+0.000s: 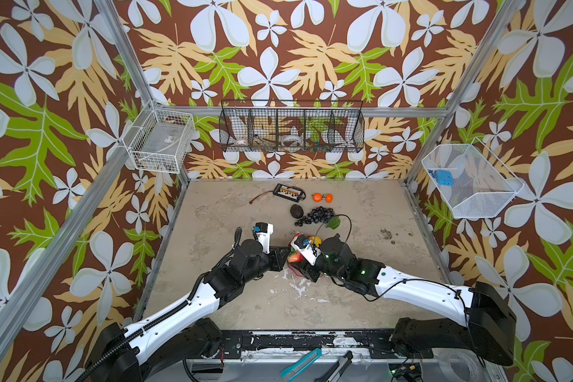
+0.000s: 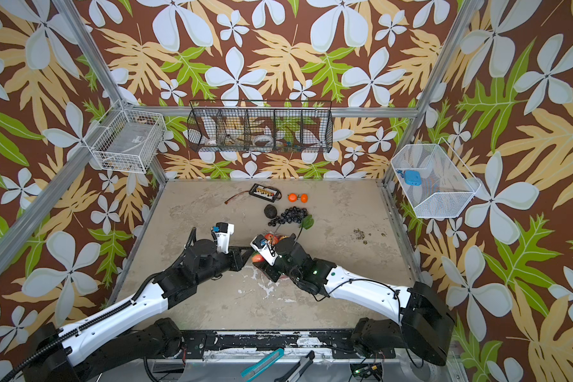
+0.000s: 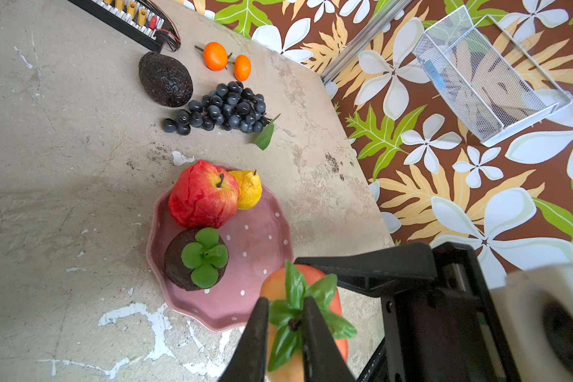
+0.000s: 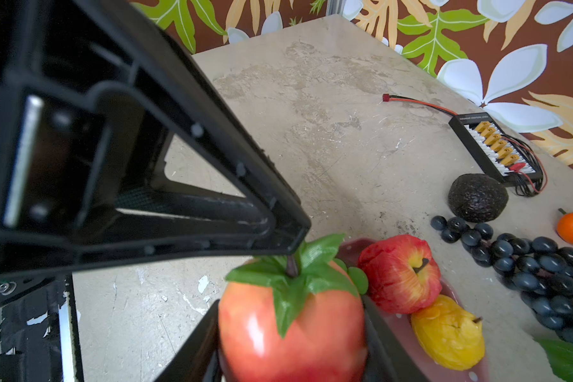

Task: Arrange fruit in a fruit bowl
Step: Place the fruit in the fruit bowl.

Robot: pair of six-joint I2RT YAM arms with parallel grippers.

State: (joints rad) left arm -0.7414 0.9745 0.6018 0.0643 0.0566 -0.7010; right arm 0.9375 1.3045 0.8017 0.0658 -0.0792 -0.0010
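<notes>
Black connector board (image 1: 288,192) with thin red lead (image 1: 260,197) lies near the table's (image 1: 212,205) far edge. On the walls: white wire basket (image 1: 159,140), black compartmented basket (image 1: 291,127), white mesh basket (image 1: 470,191) holding a blue item (image 1: 442,177). Floral wallpaper (image 1: 278,49) all round.

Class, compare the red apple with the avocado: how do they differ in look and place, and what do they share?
The red apple is red-yellow with crumpled skin; the avocado is dark brown and pebbly. The apple sits in the pink dish against the yellow pear; the avocado lies on the table beside the grape bunch. Both are rounded fruit.
</notes>
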